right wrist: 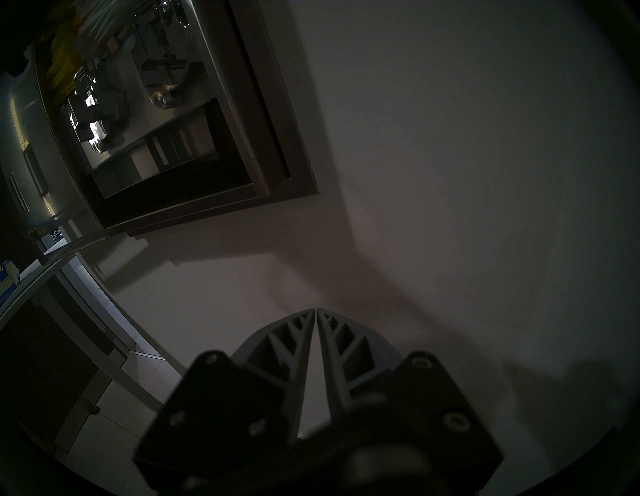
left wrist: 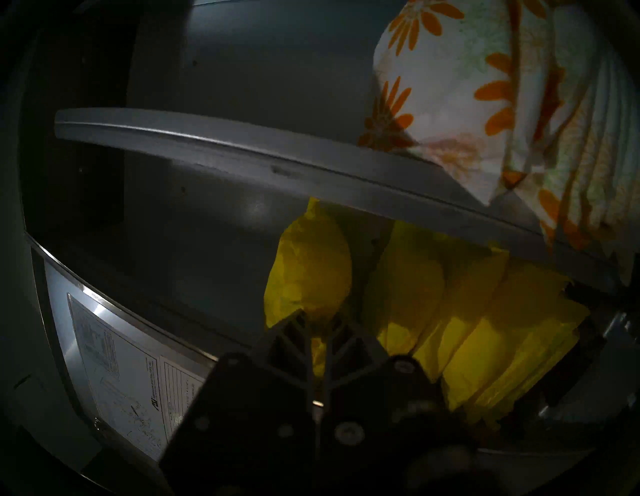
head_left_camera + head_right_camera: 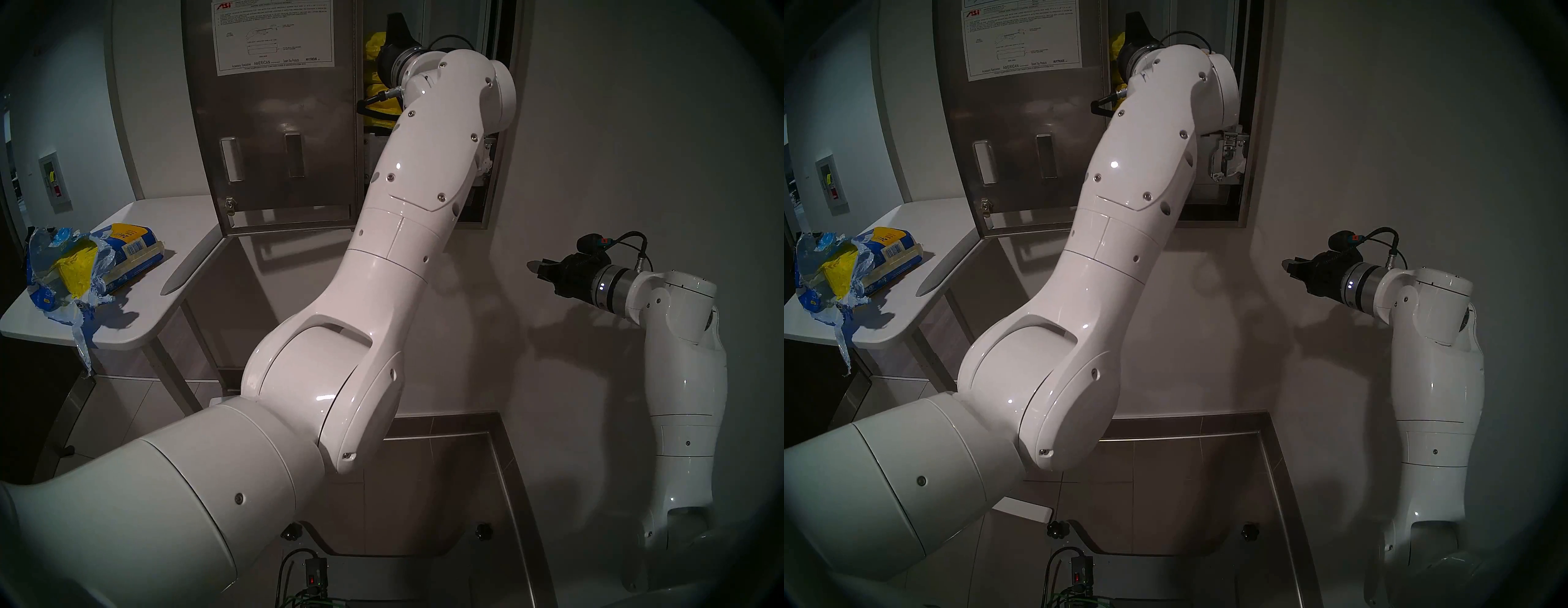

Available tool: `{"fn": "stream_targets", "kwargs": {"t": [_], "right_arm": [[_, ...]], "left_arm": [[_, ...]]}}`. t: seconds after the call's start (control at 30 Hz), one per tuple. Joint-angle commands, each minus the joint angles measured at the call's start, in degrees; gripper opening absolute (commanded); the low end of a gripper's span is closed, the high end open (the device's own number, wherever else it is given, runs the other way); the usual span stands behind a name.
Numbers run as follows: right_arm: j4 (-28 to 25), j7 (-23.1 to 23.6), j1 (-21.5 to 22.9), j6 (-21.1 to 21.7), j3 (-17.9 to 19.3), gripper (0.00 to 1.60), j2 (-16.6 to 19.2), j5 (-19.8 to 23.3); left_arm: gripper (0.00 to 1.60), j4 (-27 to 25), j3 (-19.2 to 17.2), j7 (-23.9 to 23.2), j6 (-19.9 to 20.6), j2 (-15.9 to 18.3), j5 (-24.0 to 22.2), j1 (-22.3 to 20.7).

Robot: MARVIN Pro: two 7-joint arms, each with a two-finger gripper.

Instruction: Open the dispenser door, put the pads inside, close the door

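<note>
Tall brushed-steel dispenser door (image 3: pixel 275 127) swung fully open to the left, white printed instruction sheet (image 3: pixel 271 36) on its inner face, two rectangular lever slots and a small round lock lower down. Left arm reaching up and forward into the open steel cabinet (image 3: pixel 1248 127); black left gripper (image 2: pixel 320 317) deep inside, fingers closed tight together, tips right against a crumpled bright-yellow wrapped pad (image 2: pixel 308 273) — whether a fold of the wrapper is pinched between them cannot be told. More small soft yellow-wrapped pads (image 2: pixel 512 343) stacked side by side to the right of it in the wrist view, all under a grey metal shelf edge (image 2: pixel 311 162). White packets printed with orange flowers (image 2: pixel 450 79) beyond that shelf edge. Black right gripper (image 1: pixel 317 311) held out in front of the plain white wall (image 3: pixel 636 148), below and to the right of the cabinet, well apart from it, fingers slightly apart, nothing between them. Torn blue-and-yellow plastic pack (image 3: pixel 85 263) lying on the white table (image 3: pixel 140 322) at far left, yellow packets showing through the tear.
</note>
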Motion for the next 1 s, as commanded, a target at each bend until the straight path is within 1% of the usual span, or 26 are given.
{"fn": "stream_targets", "kwargs": {"t": [0.0, 0.17, 0.2, 0.27, 0.37, 0.4, 0.47, 0.63, 0.73, 0.97], "right_arm": [[-1.58, 0.02, 1.56, -0.15, 0.11, 0.52, 0.35, 0.11], [-1.61, 0.01, 1.57, -0.12, 0.11, 0.52, 0.36, 0.11], [-1.61, 0.01, 1.57, -0.12, 0.11, 0.52, 0.36, 0.11], [-1.62, 0.00, 1.57, -0.11, 0.11, 0.52, 0.36, 0.11], [-1.62, 0.00, 1.57, -0.12, 0.11, 0.52, 0.36, 0.11], [-1.61, 0.00, 1.57, -0.12, 0.11, 0.52, 0.36, 0.11], [-1.62, 0.00, 1.58, -0.11, 0.11, 0.52, 0.36, 0.11], [-1.67, -0.03, 1.59, -0.07, 0.10, 0.52, 0.36, 0.11], [-1.71, -0.06, 1.60, -0.06, 0.11, 0.52, 0.35, 0.11], [-1.74, -0.10, 1.61, -0.06, 0.11, 0.52, 0.35, 0.11]], "left_arm": [[0.00, 0.06, -2.43, 1.36, 0.32, 0.07, -0.15, -6.02], [0.00, 2.59, -2.92, 0.39, 0.98, 0.07, -1.29, -8.11], [0.00, 1.91, -2.73, 0.43, 0.80, 0.07, -1.40, -7.40], [0.00, 3.13, -2.66, -0.41, 1.28, 0.07, -2.26, -8.71], [0.00, 3.42, -1.75, -2.67, 1.85, 0.07, -4.43, -9.80], [0.00, 2.65, -1.16, -3.05, 1.96, 0.07, -4.87, -9.25], [0.00, 3.40, -0.34, -4.46, 2.77, 0.07, -6.28, -10.26], [0.00, 3.45, 1.15, -6.60, 4.73, 0.07, -8.10, -10.65], [0.00, 4.53, 1.02, -7.12, 5.97, 0.07, -8.42, -11.33], [0.00, 8.06, -0.57, -6.35, 7.65, 0.07, -8.55, -13.81]]}}
